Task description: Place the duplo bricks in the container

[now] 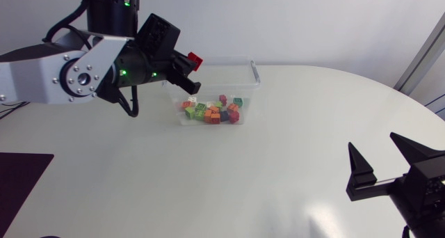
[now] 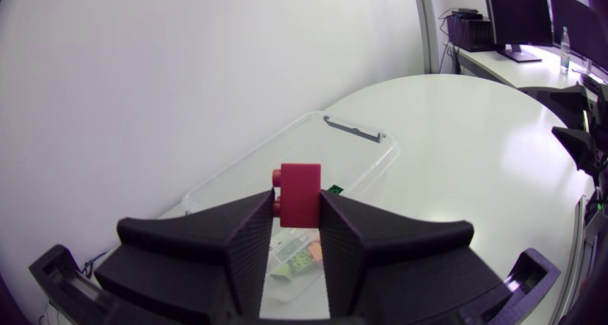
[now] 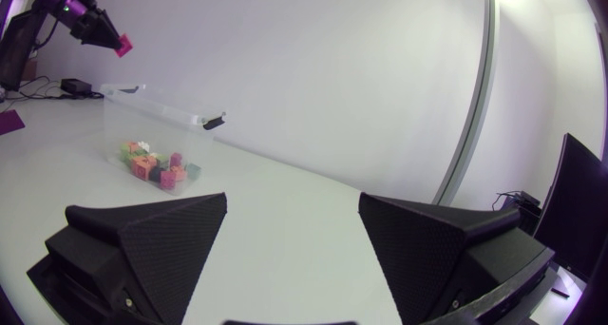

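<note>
Looking down from the head view, we find our left arm (image 1: 62, 74), silver-grey links with black joints, hiding the table's far left. The left gripper (image 1: 188, 69) pinches a small red duplo brick (image 1: 196, 59) between both fingers and holds it in the air over the far left part of the container (image 1: 252, 69). That container is a clear, thin-walled plastic tub with rounded corners, and its walls are hard to trace against the pale table (image 1: 278, 182). A heap of loose bricks (image 1: 212, 111) in red, orange, green and white lies at its near end, too small to count. Near right, the right gripper (image 1: 382, 161) is cut off by the edge; its two pointed black fingers stand wide apart with nothing between them. A dark flat mat (image 1: 21, 172) lies near left, partly out of sight. In the left wrist view, the left gripper (image 2: 296, 211) has its ribbed wedge fingers closed on the red brick (image 2: 302, 192), whose near face shows whole between them; studs show on one side. Below it, the container (image 2: 366, 135) shows a grey handle, and a few bricks (image 2: 302, 258) peek between the fingers. In the right wrist view, the right gripper (image 3: 294, 200) is spread wide and empty, its finger faces finely textured. Well ahead stand the container (image 3: 185, 119) and its heap (image 3: 157, 165); above them the left gripper (image 3: 95, 26) grips the brick (image 3: 123, 47).
</note>
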Robot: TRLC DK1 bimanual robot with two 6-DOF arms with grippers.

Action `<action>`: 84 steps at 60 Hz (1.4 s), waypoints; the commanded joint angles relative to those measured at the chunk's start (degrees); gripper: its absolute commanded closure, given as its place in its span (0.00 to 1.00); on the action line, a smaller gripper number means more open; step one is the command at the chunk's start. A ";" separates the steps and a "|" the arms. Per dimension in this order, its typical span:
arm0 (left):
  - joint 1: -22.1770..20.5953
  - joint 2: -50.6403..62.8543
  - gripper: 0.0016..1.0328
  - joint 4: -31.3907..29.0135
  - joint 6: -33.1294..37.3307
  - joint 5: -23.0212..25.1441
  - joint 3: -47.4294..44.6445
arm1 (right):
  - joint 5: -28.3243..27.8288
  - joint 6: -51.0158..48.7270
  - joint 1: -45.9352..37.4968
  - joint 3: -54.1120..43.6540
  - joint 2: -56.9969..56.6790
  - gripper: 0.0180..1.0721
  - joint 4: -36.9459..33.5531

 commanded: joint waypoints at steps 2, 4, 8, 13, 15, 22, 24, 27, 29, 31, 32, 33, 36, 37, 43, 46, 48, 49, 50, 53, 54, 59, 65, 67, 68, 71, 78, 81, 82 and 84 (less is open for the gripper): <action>1.40 3.68 0.90 2.84 -3.05 -0.76 2.78 | 1.65 -1.31 1.52 -2.14 -0.43 0.05 -0.56; 1.75 4.83 0.90 3.10 -3.14 -0.85 3.40 | 1.56 -1.31 1.35 -2.14 -0.25 0.05 -0.83; 2.81 6.76 0.90 5.47 -3.67 -0.85 4.10 | 1.56 -1.48 1.26 -2.14 -0.16 0.05 -0.92; 3.51 9.13 0.90 7.23 -3.84 -0.85 4.80 | 1.47 -1.57 1.00 -2.14 -0.16 0.05 -1.00; 3.69 10.28 0.90 7.76 -3.84 -0.85 5.24 | 1.29 -1.66 0.73 -2.14 -0.16 0.05 -0.83; 4.21 13.62 0.90 10.04 -3.93 -0.94 6.30 | 1.03 -1.66 0.29 -2.23 -0.16 0.05 -0.30; 4.13 14.76 0.90 10.83 -3.93 -1.29 6.82 | 1.12 -1.83 0.29 -2.23 -0.16 0.05 -0.12; 4.21 16.43 0.90 12.94 -3.84 -2.25 7.35 | 1.12 -2.27 0.03 -2.32 -0.16 0.05 0.40; 4.48 17.66 0.90 13.56 -3.93 -2.43 8.14 | 1.12 -2.54 0.03 -2.32 -0.16 0.05 0.58; 4.65 18.27 0.90 14.00 -4.02 -2.52 8.67 | 1.12 -2.63 -0.06 -2.32 -0.16 0.05 0.58; 4.83 19.06 0.90 14.26 -4.28 -2.61 9.37 | 1.03 -2.89 0.03 -2.32 -0.25 0.05 0.58; 4.83 19.15 0.90 14.26 -4.37 -2.61 9.46 | 1.03 -2.89 0.03 -2.32 -0.25 0.05 0.58; 5.18 21.09 0.90 14.17 -4.37 -2.61 11.57 | 1.03 -3.77 -0.06 -2.40 -0.25 0.05 0.93; 5.27 21.35 0.90 14.17 -4.37 -2.61 11.83 | 1.03 -3.86 -0.15 -2.40 -0.25 0.05 0.93; 6.06 24.34 0.90 12.77 -4.55 -2.52 15.44 | 0.68 -3.77 -0.32 -2.32 -0.25 0.05 0.75; 6.41 25.57 0.89 11.45 -4.55 -2.52 17.11 | 0.24 -3.68 -0.32 -2.23 -0.34 0.05 -0.30; 6.41 26.54 0.82 9.52 -4.46 -2.52 18.69 | 0.24 -3.86 -0.32 -2.05 -0.25 0.05 -1.79; 6.41 27.15 0.76 8.55 -4.46 -2.52 19.39 | 0.24 -3.77 -0.32 -1.97 -0.25 0.05 -2.32; 6.41 27.50 0.70 7.85 -4.37 -2.52 19.83 | 0.24 -3.77 -0.32 -1.88 -0.25 0.05 -2.85; 6.41 28.64 0.34 6.62 -3.84 -2.52 20.89 | 0.24 -3.59 -0.32 -1.53 -0.34 0.05 -4.78; 6.41 28.82 0.29 6.44 -3.67 -2.52 20.98 | 0.24 -3.59 -0.32 -1.53 -0.25 0.05 -4.78; 6.68 29.00 0.04 6.18 -3.49 -2.69 21.41 | 0.24 -3.59 -0.41 -1.53 -0.25 0.05 -4.78; 7.38 28.03 0.04 5.83 -3.76 -2.69 21.24 | 0.24 -3.77 -0.50 -1.53 -0.34 0.05 -4.78; 7.82 27.15 0.04 4.24 -3.93 -2.61 21.24 | 0.24 -3.77 -0.50 -1.53 -0.34 0.05 -4.78; 8.08 26.45 0.04 3.36 -3.93 -2.61 21.15 | 0.24 -3.77 -0.50 -1.53 -0.34 0.05 -4.78; 8.96 25.31 0.04 2.92 -3.84 -2.69 20.45 | 0.24 -5.00 -0.50 -1.53 -0.34 0.05 -4.78; 11.07 20.56 0.04 2.57 -3.93 -2.61 17.37 | 0.24 -5.53 -0.59 -1.53 -0.34 0.05 -4.78; 12.56 16.96 0.04 2.75 -3.93 -2.69 14.91 | -0.38 -5.35 0.03 -1.53 -0.34 0.05 -4.87; 12.83 16.43 0.04 2.75 -3.93 -2.61 14.56 | -0.73 -5.35 0.47 -1.53 -0.34 0.05 -4.87; 13.53 14.49 0.04 2.92 -3.84 -2.61 13.07 | -1.17 -5.26 1.17 -1.53 -0.34 0.05 -4.96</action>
